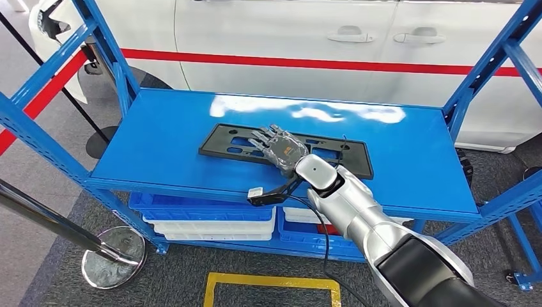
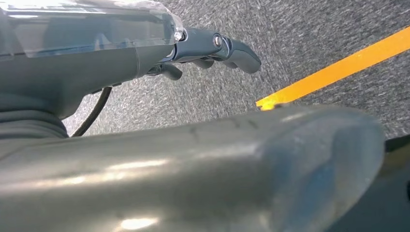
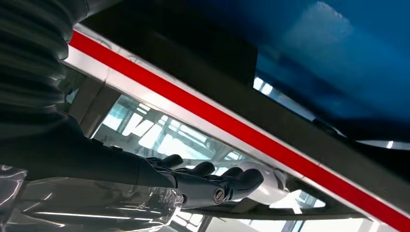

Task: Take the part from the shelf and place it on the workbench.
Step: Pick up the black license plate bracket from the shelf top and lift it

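1. Fingers (image 1: 268,135) of the right hand (image 1: 279,148) lie stretched out and slightly spread over the middle of the black part (image 1: 224,142), palm down. Whether they press on it or hover just above cannot be told from the head view; nothing is gripped.
2. Black part: a long flat plate with cut-outs, lying flat on the top board of the blue shelf (image 1: 160,153), lengthwise along it, about midway between the back edge and the front.
3. Right wrist view: the right hand (image 3: 212,181) shows its dark fingers (image 3: 244,178) extended side by side, with the blue shelf board (image 3: 329,58) close by and a red barrier belt and the white car beyond. The part cannot be made out here.
4. Left wrist view: the left hand (image 2: 212,50) hangs over grey carpet (image 2: 300,38) beside a yellow floor line (image 2: 338,70); its fingers are stretched out with nothing in them.
5. Head view also shows the white car (image 1: 287,38) behind the shelf, blue and white bins (image 1: 204,214) on the lower level, and a chrome post base (image 1: 112,256) on the floor.
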`<state>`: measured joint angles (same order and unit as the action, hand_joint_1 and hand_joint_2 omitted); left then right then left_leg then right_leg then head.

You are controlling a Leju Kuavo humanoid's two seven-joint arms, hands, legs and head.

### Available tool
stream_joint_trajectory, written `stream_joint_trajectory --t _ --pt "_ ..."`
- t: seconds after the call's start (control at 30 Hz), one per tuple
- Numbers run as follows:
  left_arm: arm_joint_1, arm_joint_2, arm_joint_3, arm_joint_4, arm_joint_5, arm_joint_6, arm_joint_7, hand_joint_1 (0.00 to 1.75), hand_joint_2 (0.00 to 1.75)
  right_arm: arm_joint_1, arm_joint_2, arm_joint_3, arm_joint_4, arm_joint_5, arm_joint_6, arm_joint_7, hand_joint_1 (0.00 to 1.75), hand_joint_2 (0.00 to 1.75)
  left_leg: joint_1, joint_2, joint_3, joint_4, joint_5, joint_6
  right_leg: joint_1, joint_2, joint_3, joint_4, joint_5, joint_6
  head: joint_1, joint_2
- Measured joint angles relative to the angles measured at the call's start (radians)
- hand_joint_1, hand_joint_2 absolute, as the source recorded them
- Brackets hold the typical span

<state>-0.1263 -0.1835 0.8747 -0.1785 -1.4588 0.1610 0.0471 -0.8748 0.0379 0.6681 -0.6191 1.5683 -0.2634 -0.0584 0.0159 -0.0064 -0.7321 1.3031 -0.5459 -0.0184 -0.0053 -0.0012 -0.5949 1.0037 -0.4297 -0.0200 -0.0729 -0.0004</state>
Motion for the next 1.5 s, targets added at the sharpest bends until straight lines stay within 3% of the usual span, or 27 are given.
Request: stream_joint_trajectory --t 0.1,0.17,0.33,0.43,0.47,0.53,0.57,0.6,0.63,0.7,0.83,0.9,0.97,1.0,1.03,1.07,1.13,1.2,1.3,1.37,1.4,1.5 --pt "-0.001 0.001 0.0 0.0 0.0 0.0 0.0 0.0 0.0 -0.007 0.002 0.002 0.009 0.0 0.001 0.001 0.0 1.75 -0.001 0.0 0.095 -0.181 0.083 0.008 0.002 0.001 -0.001 0.009 -0.004 0.005 0.0 0.0" --pt "-0.002 0.001 0.0 0.0 0.0 0.0 0.0 0.0 0.0 -0.012 0.002 0.002 0.012 0.0 0.001 0.001 0.0 1.75 -0.003 0.001 0.136 -0.26 0.101 0.013 0.005 0.001 -0.004 0.014 -0.007 0.01 0.0 0.0" --pt "-0.003 0.001 0.0 0.0 0.0 0.0 0.0 0.0 0.0 -0.014 0.002 0.003 0.013 0.0 0.001 0.001 0.0 1.75 -0.005 0.0 0.141 -0.27 0.097 0.014 0.008 0.002 -0.006 0.017 -0.008 0.012 0.0 0.0" --pt "-0.003 0.001 0.0 0.0 0.0 0.0 0.0 0.0 0.0 -0.017 0.002 0.004 0.018 0.001 0.001 0.001 0.0 1.75 -0.006 -0.001 0.137 -0.273 0.101 0.021 0.008 0.002 -0.01 0.018 -0.005 0.019 0.0 0.0" --pt "-0.003 0.0 0.0 0.0 0.0 0.0 0.0 0.0 0.0 -0.019 0.002 0.004 0.021 0.001 0.001 0.001 0.0 1.75 -0.005 -0.001 0.136 -0.276 0.106 0.03 0.006 0.002 -0.019 0.035 -0.019 0.028 0.0 0.0" --pt "-0.002 0.0 0.0 0.0 0.0 0.0 0.0 0.0 0.0 -0.02 0.002 0.006 0.03 0.001 0.001 0.001 0.0 1.75 -0.002 -0.001 0.134 -0.283 0.114 0.044 -0.001 0.002 -0.077 0.162 -0.076 0.047 0.0 0.0" --pt "-0.002 0.0 0.0 0.0 0.0 0.0 0.0 0.0 0.0 -0.021 0.002 0.008 0.035 0.001 0.001 0.001 0.0 1.75 0.0 -0.001 0.133 -0.286 0.117 0.048 -0.004 0.002 -0.092 0.198 -0.086 0.054 0.0 0.0" --pt "-0.002 0.0 0.0 0.0 0.0 0.0 0.0 0.0 0.0 -0.021 0.002 0.008 0.039 0.001 0.001 0.001 0.0 1.75 0.0 -0.001 0.133 -0.285 0.116 0.048 -0.007 0.002 -0.087 0.191 -0.071 0.054 0.0 0.0" --pt "-0.001 0.0 0.0 0.0 0.0 0.0 0.0 0.0 0.0 -0.023 0.002 0.009 0.04 0.001 0.001 0.001 0.0 1.75 -0.001 -0.002 0.133 -0.284 0.116 0.045 -0.007 0.002 -0.053 0.122 -0.037 0.051 0.0 0.0" --pt "-0.002 -0.001 0.0 0.0 0.0 0.0 0.0 0.0 0.0 -0.028 0.002 0.01 0.041 0.0 0.001 0.001 0.0 1.75 -0.004 -0.002 0.131 -0.282 0.115 0.036 -0.002 0.003 -0.009 0.026 -0.008 0.042 0.0 0.0" --pt "-0.002 -0.001 0.0 0.0 0.0 0.0 0.0 0.0 0.0 -0.03 0.003 0.011 0.042 0.0 0.001 0.001 0.0 1.75 -0.003 -0.001 0.126 -0.277 0.11 0.014 -0.002 0.002 -0.004 0.004 -0.003 0.02 0.0 0.0" --pt "-0.002 0.0 0.0 0.0 0.0 0.0 0.0 0.0 0.0 -0.032 0.005 0.011 0.042 0.0 0.001 0.001 0.0 1.75 -0.002 0.0 0.095 -0.205 0.063 0.007 -0.006 0.0 0.0 -0.004 0.002 0.007 0.0 0.0" --pt "-0.002 0.0 0.0 0.0 0.0 0.0 0.0 0.0 0.0 -0.031 0.007 0.011 0.043 0.0 0.001 0.001 0.0 1.75 -0.002 0.0 0.036 -0.073 0.001 0.003 -0.004 0.0 0.0 -0.004 0.002 0.003 0.0 0.0" --pt "-0.001 0.0 0.0 0.0 0.0 0.0 0.0 0.0 0.0 -0.029 0.007 0.012 0.045 0.001 0.001 0.001 0.0 1.75 -0.002 0.0 0.012 -0.021 -0.014 0.001 -0.002 -0.001 0.0 -0.004 0.001 0.002 0.0 0.0" --pt "0.0 0.0 0.0 0.0 0.0 0.0 0.0 0.0 0.0 -0.028 0.007 0.012 0.046 0.001 0.001 0.001 0.0 1.75 -0.002 0.0 0.004 -0.005 -0.011 0.001 -0.001 -0.001 -0.001 -0.002 0.001 0.002 0.0 0.0" --pt "0.0 0.0 0.0 0.0 0.0 0.0 0.0 0.0 0.0 -0.027 0.007 0.012 0.047 0.001 0.001 0.001 0.0 1.75 -0.002 0.0 0.015 -0.027 0.011 0.002 -0.001 -0.001 0.0 -0.001 0.0 0.002 0.0 0.0" --pt "-0.001 0.001 0.0 0.0 0.0 0.0 0.0 0.0 0.0 -0.028 0.008 0.012 0.047 0.001 0.001 0.001 0.0 1.75 -0.002 0.001 0.077 -0.156 0.077 0.007 -0.001 0.0 0.0 0.005 -0.004 0.005 0.0 0.0" --pt "-0.002 0.001 0.0 0.0 0.0 0.0 0.0 0.0 0.0 -0.029 0.008 0.012 0.048 0.001 0.001 0.001 0.0 1.75 -0.004 0.001 0.125 -0.257 0.107 0.015 0.003 0.001 -0.004 0.013 -0.008 0.013 0.0 0.0" --pt "-0.002 0.0 0.0 0.0 0.0 0.0 0.0 0.0 0.0 -0.03 0.008 0.014 0.048 0.0 0.001 0.001 0.0 1.75 -0.007 0.0 0.132 -0.277 0.109 0.029 0.005 0.001 -0.009 0.015 -0.007 0.028 0.0 0.0" --pt "-0.001 0.0 0.0 0.0 0.0 0.0 0.0 0.0 0.0 -0.031 0.008 0.015 0.048 0.0 0.001 0.001 0.0 1.75 -0.004 0.0 0.132 -0.284 0.115 0.041 0.002 0.001 -0.019 0.038 -0.027 0.039 0.0 0.0" --pt "-0.002 0.0 0.0 0.0 0.0 0.0 0.0 0.0 0.0 -0.032 0.008 0.015 0.048 0.0 0.001 0.001 0.0 1.75 -0.003 0.0 0.133 -0.288 0.118 0.045 0.001 0.002 -0.037 0.077 -0.053 0.044 0.0 0.0" --pt "-0.002 0.0 0.0 0.0 0.0 0.0 0.0 0.0 0.0 -0.027 0.008 0.016 0.05 0.0 0.001 0.001 0.0 1.75 -0.003 0.0 0.131 -0.288 0.119 0.049 -0.003 0.001 -0.123 0.264 -0.137 0.054 0.0 0.0"
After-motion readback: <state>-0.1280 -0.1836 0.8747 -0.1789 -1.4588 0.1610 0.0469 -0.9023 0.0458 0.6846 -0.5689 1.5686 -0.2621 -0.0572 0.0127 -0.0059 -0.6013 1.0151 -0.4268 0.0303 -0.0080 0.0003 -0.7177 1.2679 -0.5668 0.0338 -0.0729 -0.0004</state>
